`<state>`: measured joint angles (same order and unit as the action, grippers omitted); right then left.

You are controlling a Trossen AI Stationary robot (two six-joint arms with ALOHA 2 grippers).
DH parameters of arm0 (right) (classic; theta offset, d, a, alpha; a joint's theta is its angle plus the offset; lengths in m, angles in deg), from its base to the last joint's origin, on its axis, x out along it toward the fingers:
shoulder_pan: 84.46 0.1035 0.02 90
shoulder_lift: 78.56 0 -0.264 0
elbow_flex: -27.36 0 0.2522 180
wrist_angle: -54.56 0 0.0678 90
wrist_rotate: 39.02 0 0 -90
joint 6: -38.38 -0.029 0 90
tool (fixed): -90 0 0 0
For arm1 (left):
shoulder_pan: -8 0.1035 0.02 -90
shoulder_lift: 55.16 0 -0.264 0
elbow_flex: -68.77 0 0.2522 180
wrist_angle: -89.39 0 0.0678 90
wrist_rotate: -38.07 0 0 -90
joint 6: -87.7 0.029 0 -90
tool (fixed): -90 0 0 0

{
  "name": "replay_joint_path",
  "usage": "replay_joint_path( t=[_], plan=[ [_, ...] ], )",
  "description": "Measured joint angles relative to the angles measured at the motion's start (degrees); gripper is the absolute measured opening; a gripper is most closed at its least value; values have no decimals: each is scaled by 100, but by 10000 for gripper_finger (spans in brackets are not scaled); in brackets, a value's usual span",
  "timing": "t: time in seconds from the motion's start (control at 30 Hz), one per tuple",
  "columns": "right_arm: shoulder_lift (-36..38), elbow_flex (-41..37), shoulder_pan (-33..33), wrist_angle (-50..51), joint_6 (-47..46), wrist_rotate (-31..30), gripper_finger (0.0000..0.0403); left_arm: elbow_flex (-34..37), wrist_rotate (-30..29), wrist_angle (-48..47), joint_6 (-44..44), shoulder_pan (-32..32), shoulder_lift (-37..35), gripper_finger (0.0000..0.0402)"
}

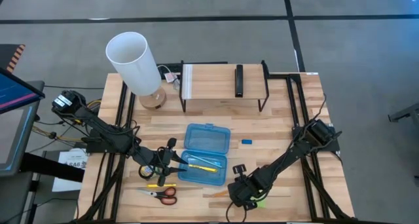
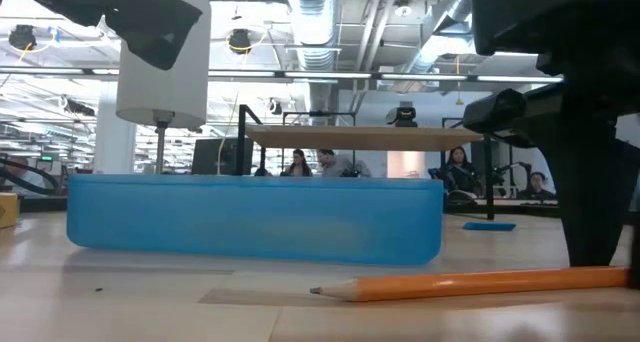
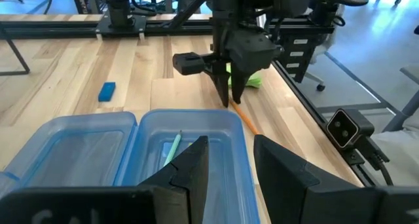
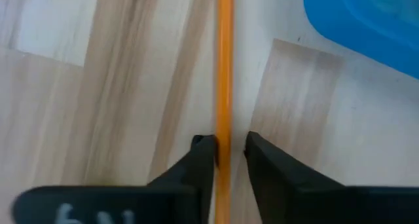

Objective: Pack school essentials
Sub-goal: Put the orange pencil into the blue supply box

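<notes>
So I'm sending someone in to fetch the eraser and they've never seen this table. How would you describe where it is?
Start from the translucent blue case lying open mid-table, in front of the wooden shelf. To the case's right, on bare wood, sits the small blue eraser, alone. It is a tiny solid blue block, unlike the orange pencil and the red-handled scissors nearer the front edge.

One camera looks straight down on the table, one sits at its surface close in front of the blue case, and both wrist cameras share the orange pencil.
</notes>
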<state>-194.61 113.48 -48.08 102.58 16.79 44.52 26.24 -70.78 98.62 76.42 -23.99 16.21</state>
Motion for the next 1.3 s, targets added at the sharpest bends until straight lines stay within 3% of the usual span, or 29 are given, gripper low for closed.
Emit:
replay_joint_path(
  t=[0.27,1.3],
  plan=[
    [22,-13,-9,22,66,-39,11,0,0,0,-2,-1,0,109],
    [817,-59,-9,168,153,-81,0,0,2,-2,-10,-1,0,109]
  ],
)
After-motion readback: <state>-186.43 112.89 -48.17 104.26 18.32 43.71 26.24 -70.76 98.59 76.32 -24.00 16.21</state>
